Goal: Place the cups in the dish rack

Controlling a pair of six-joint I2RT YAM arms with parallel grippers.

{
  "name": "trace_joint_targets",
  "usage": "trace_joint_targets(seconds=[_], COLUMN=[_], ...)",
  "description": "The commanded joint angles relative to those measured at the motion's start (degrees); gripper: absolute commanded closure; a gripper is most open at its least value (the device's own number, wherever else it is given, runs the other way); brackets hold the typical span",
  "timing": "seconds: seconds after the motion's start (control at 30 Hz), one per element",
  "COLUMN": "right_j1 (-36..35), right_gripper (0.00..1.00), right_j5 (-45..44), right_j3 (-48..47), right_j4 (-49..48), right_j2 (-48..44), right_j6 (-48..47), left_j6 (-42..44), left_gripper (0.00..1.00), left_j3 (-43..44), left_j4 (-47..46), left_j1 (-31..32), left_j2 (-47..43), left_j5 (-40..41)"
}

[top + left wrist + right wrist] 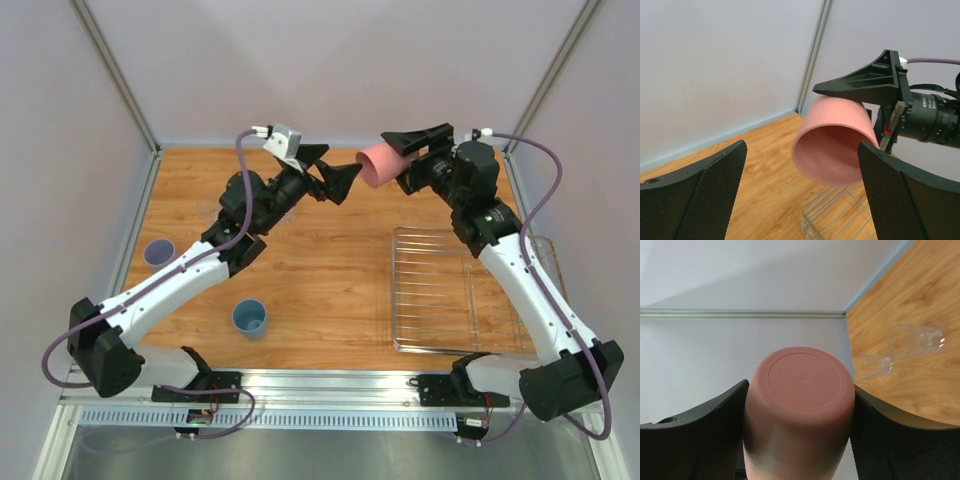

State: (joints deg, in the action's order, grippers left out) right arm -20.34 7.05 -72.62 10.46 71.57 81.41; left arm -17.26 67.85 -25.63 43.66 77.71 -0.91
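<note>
One pink cup (378,166) hangs midair, pinched by the right gripper (799,410); the left gripper (336,170) gapes wide at its mouth

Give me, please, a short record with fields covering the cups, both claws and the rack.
pink plastic cup: held sideways in the air
right claw: shut on the pink plastic cup
left claw: open, facing the cup's mouth, not gripping
blue plastic cup: upright on the wooden table, near left
lavender plastic cup: upright, table's left edge
clear glass tumblers: two, on the table
silver wire dish rack: right side, no cup visible inside
</note>
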Motion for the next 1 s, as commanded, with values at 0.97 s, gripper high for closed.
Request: trace_joint_targets(seconds=[0.97], right_j1=[4.7], right_gripper=[0.99], right_j5=[-30.9], right_j3=[51.0], right_j4=[-30.9], right_j2=[-27.2], right_j6=[-70.6], left_j6=[-0.9], left_gripper=[0.0], left_j3=[-1.0], left_j4=[43.8], left_j1=[-6.0], left_j2=[-20.2], left_j5=[12.4])
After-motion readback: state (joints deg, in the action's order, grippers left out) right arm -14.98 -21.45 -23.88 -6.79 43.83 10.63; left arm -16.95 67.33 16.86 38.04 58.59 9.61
